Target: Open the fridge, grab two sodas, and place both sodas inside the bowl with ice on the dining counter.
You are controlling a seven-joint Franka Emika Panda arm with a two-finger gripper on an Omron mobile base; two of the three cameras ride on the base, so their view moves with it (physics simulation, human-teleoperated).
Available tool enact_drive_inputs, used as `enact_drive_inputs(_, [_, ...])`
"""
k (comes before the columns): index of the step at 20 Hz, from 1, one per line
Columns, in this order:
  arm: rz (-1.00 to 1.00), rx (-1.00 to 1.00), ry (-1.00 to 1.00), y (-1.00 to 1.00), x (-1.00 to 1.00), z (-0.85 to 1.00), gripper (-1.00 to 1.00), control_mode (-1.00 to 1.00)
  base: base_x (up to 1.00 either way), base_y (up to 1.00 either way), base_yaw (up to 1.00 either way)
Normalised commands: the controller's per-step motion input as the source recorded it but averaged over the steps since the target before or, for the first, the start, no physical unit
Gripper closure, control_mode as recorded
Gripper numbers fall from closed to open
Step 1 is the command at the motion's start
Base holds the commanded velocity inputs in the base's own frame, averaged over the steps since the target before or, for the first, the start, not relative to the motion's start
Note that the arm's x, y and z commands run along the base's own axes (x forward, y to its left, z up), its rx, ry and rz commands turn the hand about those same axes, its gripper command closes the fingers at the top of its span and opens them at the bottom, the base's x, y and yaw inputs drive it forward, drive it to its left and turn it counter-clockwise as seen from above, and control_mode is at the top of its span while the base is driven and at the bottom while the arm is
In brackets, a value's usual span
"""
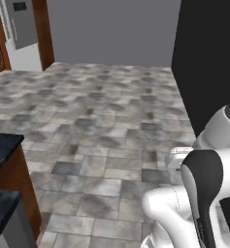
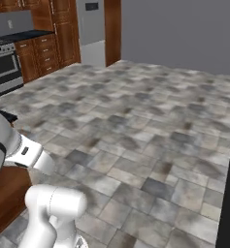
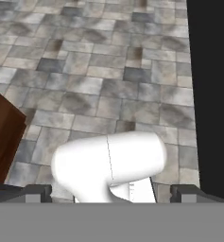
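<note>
Silver-grey fridge (image 1: 20,24) far off across stone-tiled floor (image 1: 106,111) — black marble dining counter (image 1: 2,145) near left; gripper (image 3: 111,193) fingers spread wide, holding nothing.

Floor of mottled grey and brown stone tiles (image 1: 102,111), broad and open, running beneath and ahead of the pincer (image 3: 111,191). A brown wooden counter base with black white-veined marble top (image 1: 2,145) stands on the tiles, just left of the pincer. Far ahead and to the left, the tall silver-grey fridge (image 2: 91,24) stands on the floor between brown wooden cabinets (image 2: 58,34), with a steel oven range (image 2: 5,68) further left. Black panel (image 3: 210,94) rises at right.
</note>
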Motion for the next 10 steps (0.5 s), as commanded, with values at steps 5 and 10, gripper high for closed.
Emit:
enact_drive_inputs(5, [0.0,0.0,0.0,0.0,0.0,0.0,-1.0,1.0,1.0,-0.27,0.34])
enact_drive_inputs(10, [0.0,0.0,0.0,0.0,0.0,0.0,-1.0,1.0,1.0,-0.15,0.34])
